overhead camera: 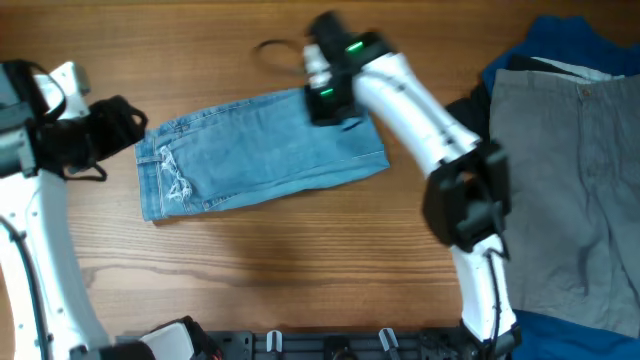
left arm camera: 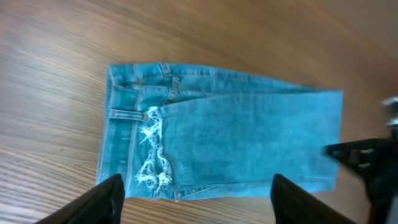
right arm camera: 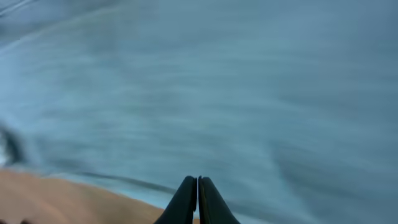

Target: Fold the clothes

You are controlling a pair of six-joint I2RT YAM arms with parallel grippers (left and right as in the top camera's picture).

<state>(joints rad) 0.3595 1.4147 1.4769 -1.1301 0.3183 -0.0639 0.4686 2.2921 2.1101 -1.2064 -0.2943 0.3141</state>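
**Folded jeans under a shut pincer**

The jeans point(overhead camera: 255, 150) lie folded into a rectangle on the wooden table point(overhead camera: 300, 260), left of centre. The right gripper point(right arm camera: 198, 199), its fingers pressed together, is over their right end. The left gripper point(left arm camera: 198, 186) hangs wide open near the frayed end. Grey clothing point(overhead camera: 570, 180) lies far right.

wooden worktop point(overhead camera: 300, 260), brown grain, blurred in the wrist views. at the right edge a pile of other garments: grey trousers point(overhead camera: 570, 190) on top, blue fabric point(overhead camera: 570, 40) under them showing at top and bottom, black cloth point(overhead camera: 475, 100) at the pile's left side. thin dark loop point(overhead camera: 272, 48) near the far edge.
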